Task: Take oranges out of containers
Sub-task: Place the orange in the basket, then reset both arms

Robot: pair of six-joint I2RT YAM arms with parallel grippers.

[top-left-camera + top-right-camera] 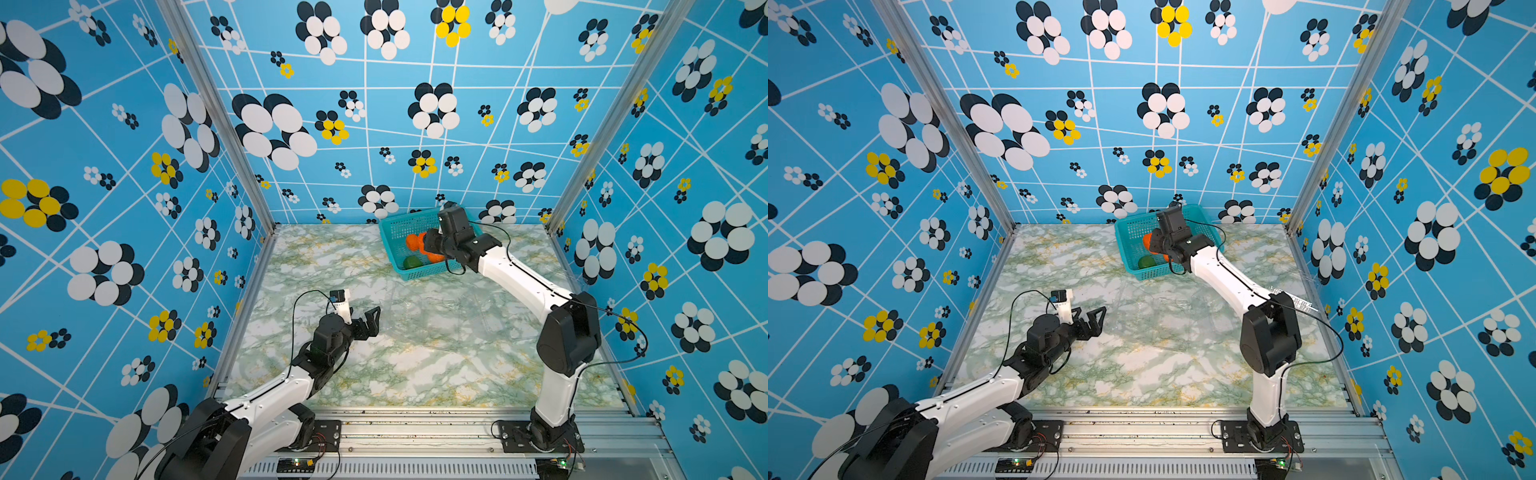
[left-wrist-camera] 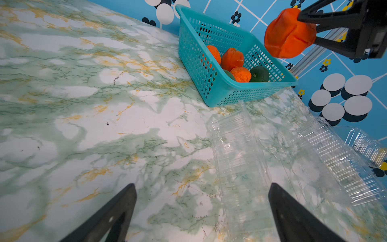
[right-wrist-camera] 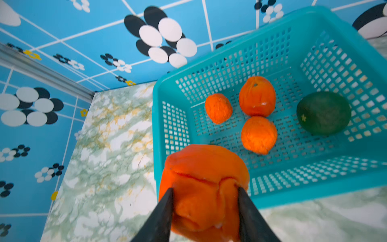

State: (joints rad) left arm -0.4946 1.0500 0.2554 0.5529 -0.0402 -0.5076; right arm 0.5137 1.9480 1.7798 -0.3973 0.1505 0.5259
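With my right gripper (image 3: pixel 205 189) clamped on an orange (image 3: pixel 201 167) above the teal basket (image 1: pixel 424 274) at one o'clock on the table (image 1: pixel 374 374), I'd centre over bare mesh, lower close, then part the jaws gently so it doesn't bounce out.

Blue walls (image 1: pixel 415 124) with white lines and black, white and yellow flowers close three sides. Metal posts (image 1: pixel 220 116) mark the corners. The tabletop (image 1: pixel 395 374) is green-veined marble.

Bright, even light, faint shadows on the marble tabletop (image 1: pixel 374 374). The walls (image 1: pixel 124 216) bow toward both top views' edges. The orange (image 3: pixel 203 188) nearest my right wrist lens looks soft.
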